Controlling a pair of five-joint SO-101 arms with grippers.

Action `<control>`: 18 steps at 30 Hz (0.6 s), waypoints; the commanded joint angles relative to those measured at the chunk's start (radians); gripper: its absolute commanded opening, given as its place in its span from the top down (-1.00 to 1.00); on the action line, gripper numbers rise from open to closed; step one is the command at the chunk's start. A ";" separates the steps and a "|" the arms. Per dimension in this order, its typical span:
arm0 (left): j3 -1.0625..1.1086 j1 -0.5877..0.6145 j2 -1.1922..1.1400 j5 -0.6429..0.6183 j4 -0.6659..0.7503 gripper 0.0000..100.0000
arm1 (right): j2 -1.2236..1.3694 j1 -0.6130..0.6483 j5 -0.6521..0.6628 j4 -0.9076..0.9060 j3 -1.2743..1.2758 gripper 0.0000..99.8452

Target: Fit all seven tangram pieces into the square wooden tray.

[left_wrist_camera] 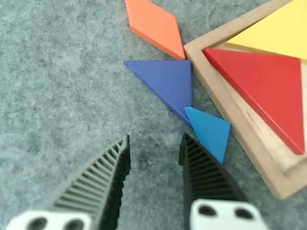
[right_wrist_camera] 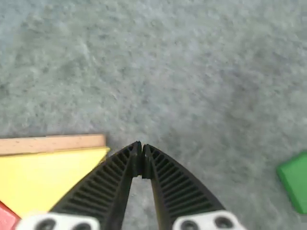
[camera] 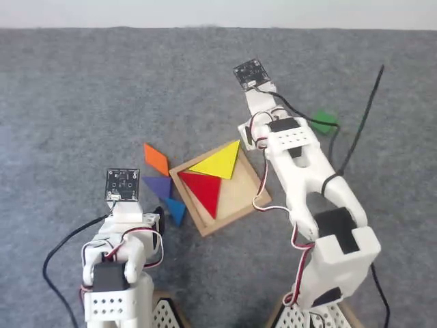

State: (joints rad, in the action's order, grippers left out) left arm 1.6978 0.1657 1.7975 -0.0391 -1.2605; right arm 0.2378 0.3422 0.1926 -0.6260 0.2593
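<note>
The square wooden tray (camera: 242, 195) holds a yellow triangle (camera: 218, 162) and a red triangle (camera: 205, 190). Just off its left side lie an orange parallelogram (camera: 156, 159), a purple triangle (camera: 158, 184) and a small blue triangle (camera: 176, 208). My left gripper (left_wrist_camera: 156, 139) is open above the carpet, one finger right beside the blue triangle (left_wrist_camera: 209, 130) and holding nothing. My right gripper (right_wrist_camera: 140, 143) is shut and empty, hovering by the yellow triangle's (right_wrist_camera: 43, 177) far corner at the tray rim (right_wrist_camera: 53, 143). A green piece (camera: 325, 121) lies apart on the right.
Grey carpet covers the table. The right arm stretches over the tray's right side, with its cables (camera: 263, 198) hanging near the tray edge. A black cable (camera: 362, 119) runs past the green piece (right_wrist_camera: 295, 179). Open carpet lies left of the orange parallelogram (left_wrist_camera: 156, 26).
</note>
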 commanded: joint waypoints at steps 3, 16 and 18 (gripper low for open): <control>-0.015 -0.003 0.023 0.002 -0.003 0.67 | 0.065 -0.001 0.015 0.005 -0.092 0.99; -0.015 -0.003 0.023 0.002 -0.003 0.67 | 0.133 0.102 0.015 -0.033 -0.135 0.99; -0.015 -0.003 0.023 0.002 -0.003 0.67 | 0.127 0.116 0.015 -0.033 -0.115 0.99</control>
State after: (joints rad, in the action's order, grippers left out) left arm 1.6978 0.1657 1.7975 -0.0391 -1.2605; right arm 0.3790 0.4342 0.1926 -0.6506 0.1734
